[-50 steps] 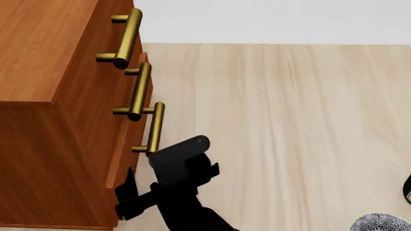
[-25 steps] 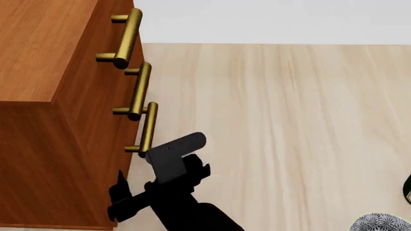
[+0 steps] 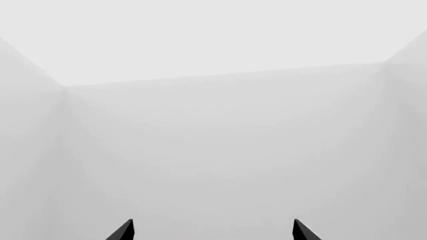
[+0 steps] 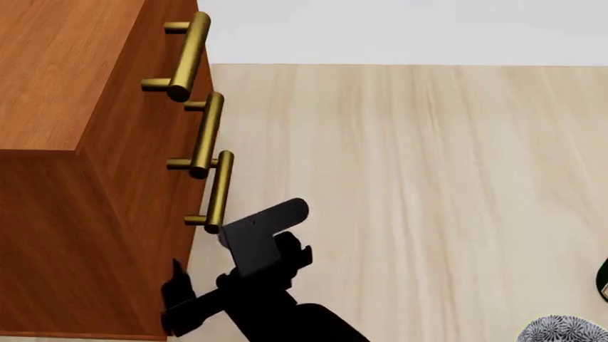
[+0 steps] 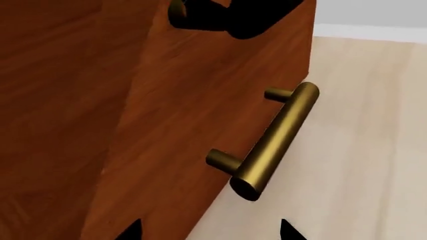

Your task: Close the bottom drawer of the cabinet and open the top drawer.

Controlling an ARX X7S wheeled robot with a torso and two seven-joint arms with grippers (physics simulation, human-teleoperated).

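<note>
The reddish-brown cabinet fills the left of the head view, its three brass handles in a row. The bottom drawer looks flush with the cabinet face, and so does the top drawer. My right gripper is open just short of the near end of the bottom handle, holding nothing. In the right wrist view the right gripper faces that handle close ahead. My left gripper is open and empty, facing only pale grey walls. It is outside the head view.
Pale wooden floor stretches right of the cabinet to a white wall. A patterned bowl and a dark object sit at the lower right edge. A black shape that I cannot identify overlaps a brass end.
The bottom drawer's handle slid left toward the cabinet with my right gripper against it, then stopped. In the last half second the gripper shifted slightly right.
</note>
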